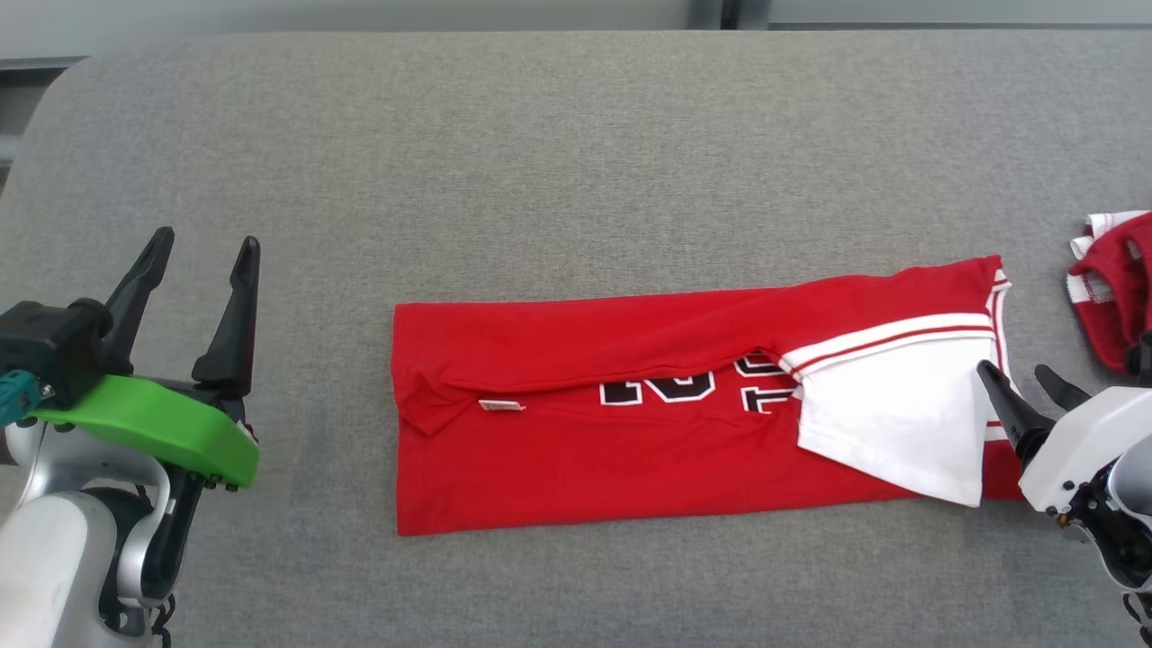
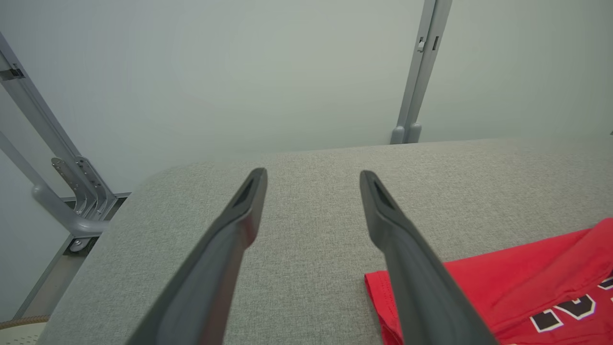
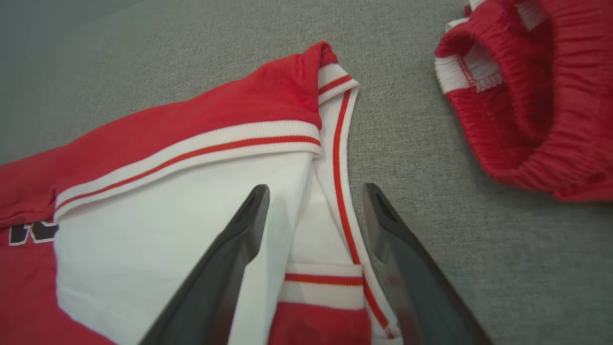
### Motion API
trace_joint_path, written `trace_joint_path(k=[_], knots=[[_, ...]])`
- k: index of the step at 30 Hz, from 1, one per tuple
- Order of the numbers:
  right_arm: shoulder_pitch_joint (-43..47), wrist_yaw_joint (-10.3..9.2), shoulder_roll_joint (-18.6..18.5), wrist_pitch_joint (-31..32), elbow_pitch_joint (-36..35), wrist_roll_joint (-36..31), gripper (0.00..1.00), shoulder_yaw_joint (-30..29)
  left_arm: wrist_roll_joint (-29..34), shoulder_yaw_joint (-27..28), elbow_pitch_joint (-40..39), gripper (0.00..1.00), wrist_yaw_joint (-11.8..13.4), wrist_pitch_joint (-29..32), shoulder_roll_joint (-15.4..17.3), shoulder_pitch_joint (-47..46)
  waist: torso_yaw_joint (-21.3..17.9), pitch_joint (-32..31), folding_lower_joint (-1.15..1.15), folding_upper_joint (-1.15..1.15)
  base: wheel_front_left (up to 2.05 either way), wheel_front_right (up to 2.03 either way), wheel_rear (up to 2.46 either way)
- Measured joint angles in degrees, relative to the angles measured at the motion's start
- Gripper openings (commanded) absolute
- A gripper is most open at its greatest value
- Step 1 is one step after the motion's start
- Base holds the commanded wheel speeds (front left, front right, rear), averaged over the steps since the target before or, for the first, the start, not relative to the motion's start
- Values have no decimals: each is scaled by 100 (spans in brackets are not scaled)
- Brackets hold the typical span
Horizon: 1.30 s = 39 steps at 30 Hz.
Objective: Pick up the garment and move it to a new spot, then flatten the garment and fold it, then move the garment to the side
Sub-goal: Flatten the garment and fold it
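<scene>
The garment (image 1: 630, 450) is a red jersey with white sleeves, white-and-red trim and dark lettering, lying folded into a long band across the middle of the grey surface. My left gripper (image 1: 209, 243) stands open well to the left of it, over bare cloth; in the left wrist view (image 2: 312, 175) the garment's red corner (image 2: 527, 278) lies at lower right. My right gripper (image 1: 1019, 371) is open at the garment's right end, with nothing between its fingers. The right wrist view has the open gripper (image 3: 316, 189) just above the white sleeve (image 3: 182, 215) and striped trim (image 3: 340, 158).
A second red piece with white elastic edging (image 1: 1116, 297) lies bunched at the far right, also close to the right gripper (image 3: 536, 96). The grey padded surface (image 1: 540, 162) has a rounded corner at the far left. Grey metal frame posts (image 2: 416, 86) stand behind it.
</scene>
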Motion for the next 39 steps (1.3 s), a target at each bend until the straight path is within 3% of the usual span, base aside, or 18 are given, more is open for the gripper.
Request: trace_joint_path(k=[5,14,23,36,37,38,39], knots=[[-40,-31,170,55,471,92,100,-19,347,181,-36,100,7,-282,-83,222,322,65,0,0,0,0,0],[-342,-30,97,54,858,-13,100,1,505,370,-22,100,8,-452,-276,697,560,230,0,0,0,0,0],[-516,31,73,53,1106,-26,100,2,621,750,68,100,8,-586,-541,1011,503,225,0,0,0,0,0],[-729,259,205,183,1373,83,100,113,717,711,-122,100,8,-587,-797,1065,390,280,0,0,0,0,0],[-758,264,267,230,1423,180,56,85,730,712,-123,100,8,-586,-800,1065,388,281,0,0,0,0,0],[-793,298,298,259,1469,269,27,76,746,711,-122,100,8,-587,-806,1065,388,281,0,0,0,0,0],[-822,335,322,294,1517,374,13,45,754,698,-116,100,8,-586,-815,1064,388,275,0,0,0,0,0]])
